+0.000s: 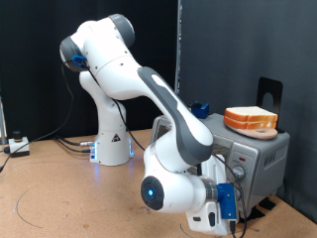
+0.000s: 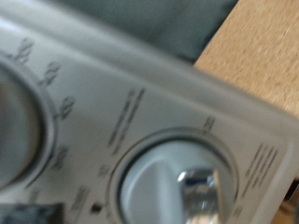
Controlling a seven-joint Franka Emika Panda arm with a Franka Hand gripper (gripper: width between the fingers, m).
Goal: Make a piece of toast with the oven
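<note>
Silver oven knobs apparently just beside the gripper.

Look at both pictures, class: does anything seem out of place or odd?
One thing: a stack of bread sits on top of the oven, not inside. The gripper is down at the oven's front panel, and the wrist view shows a knob very close, blurred. Nothing looks spilled or damaged.
</note>
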